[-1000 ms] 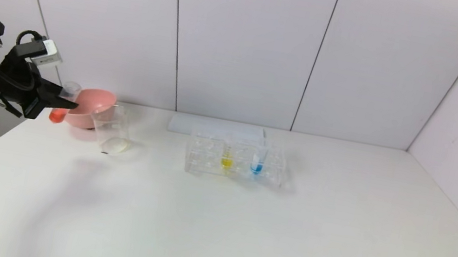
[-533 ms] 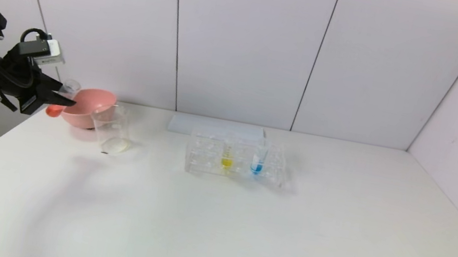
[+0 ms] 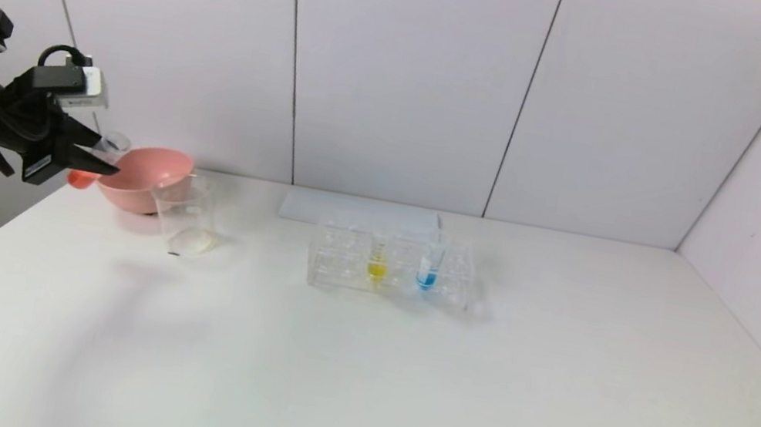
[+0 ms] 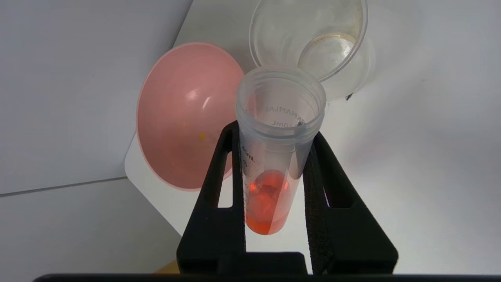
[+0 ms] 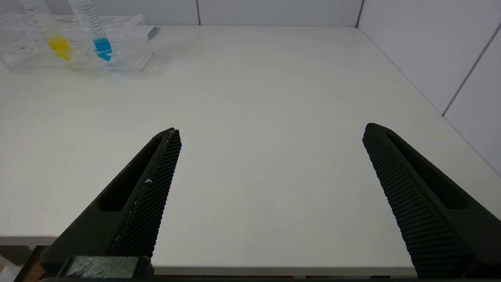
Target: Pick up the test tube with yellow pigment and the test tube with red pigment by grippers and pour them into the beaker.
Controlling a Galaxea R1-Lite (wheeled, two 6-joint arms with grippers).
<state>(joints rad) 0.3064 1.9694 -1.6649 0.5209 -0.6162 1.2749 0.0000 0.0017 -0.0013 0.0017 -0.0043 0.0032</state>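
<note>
The left hand (image 3: 93,164) is pinching the test tube with red pigment (image 4: 274,156) between both fingers (image 4: 219,188), up at the surface's (image 3: 354,365) far left corner. The tube is tilting, its long axis slanting with the open mouth toward the pink bowl (image 3: 140,177) and the red tip (image 3: 81,179) low and outward. Mirrored lettering and a "mL" mark are showing through its wall (the rest I cannot read). Just beside the bowl the beaker (image 3: 186,214) is standing upright. Well apart, at mid-surface, the test tube with yellow pigment (image 3: 379,259) is standing upright in the clear rack (image 3: 339,269) beside a blue tube (image 3: 428,267). The right hand (image 5: 270,137) is hanging spread wide over the near edge.
</note>
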